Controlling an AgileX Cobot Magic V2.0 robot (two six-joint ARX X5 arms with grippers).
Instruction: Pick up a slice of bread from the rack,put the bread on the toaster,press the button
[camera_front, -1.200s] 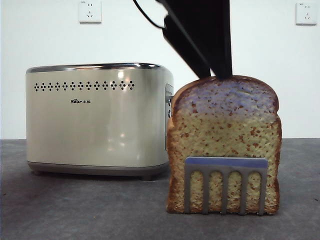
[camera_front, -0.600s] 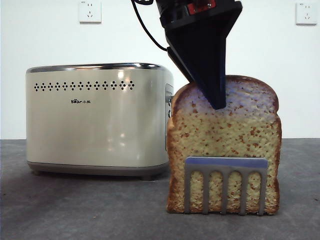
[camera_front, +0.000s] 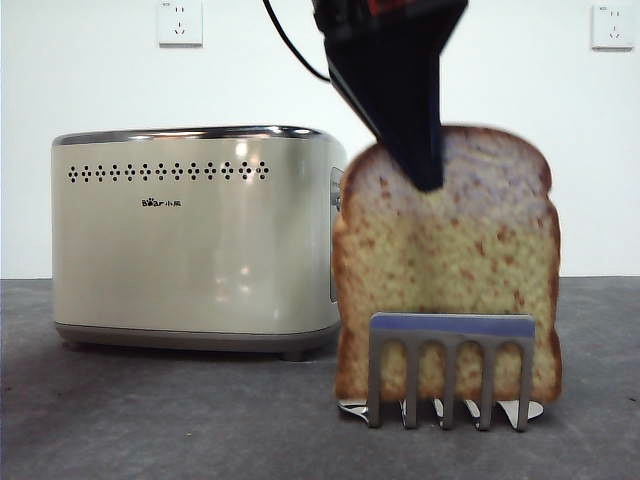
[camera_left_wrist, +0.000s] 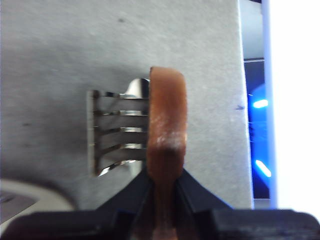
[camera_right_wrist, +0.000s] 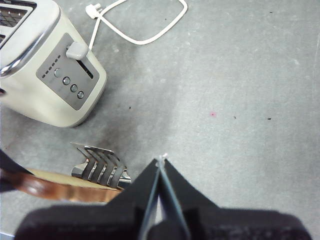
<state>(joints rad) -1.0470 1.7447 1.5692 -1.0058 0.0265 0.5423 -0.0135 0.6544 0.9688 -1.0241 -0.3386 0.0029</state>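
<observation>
Left end effector (camera_left_wrist: 162, 192): jaws closed on the slice of bread (camera_left_wrist: 166, 130), one black jaw on each face, pinching the crust edge at the domed top. In the front view, same end effector (camera_front: 428, 180) entering from above as a big dark wedge, tip overlapping the upper middle of the slice of bread (camera_front: 447, 290). Slice upright, lower edge raised off the tabletop (camera_front: 170, 420), a shiny flat foot of the rack showing beneath it. Slice blurred in the front view, crumb speckle hard to make out.

Rack (camera_front: 451, 366): upright comb plate in front of the slice's lower part, feet on the tabletop near its front edge. Wrist view shows the rack (camera_left_wrist: 116, 131) lying just beside one face of the slice; contact between the two not resolvable. Lower portion of the slice hidden behind the comb plate in the front view.

Right end effector (camera_right_wrist: 160, 165): jaws brought together, tips meeting, nothing between them, hanging above bare tabletop beside the rack (camera_right_wrist: 100, 167).

Toaster (camera_front: 195, 240): on the tabletop beside the slice, farther back, right end partly covered by the bread. Side panel barely visible in the front view. Right wrist view shows the toaster (camera_right_wrist: 30, 65) cut off at the picture corner, with the button (camera_right_wrist: 77, 50) protruding from the grey panel, small round buttons below it. White cord and plug (camera_right_wrist: 135, 25) on the tabletop behind the toaster.
</observation>
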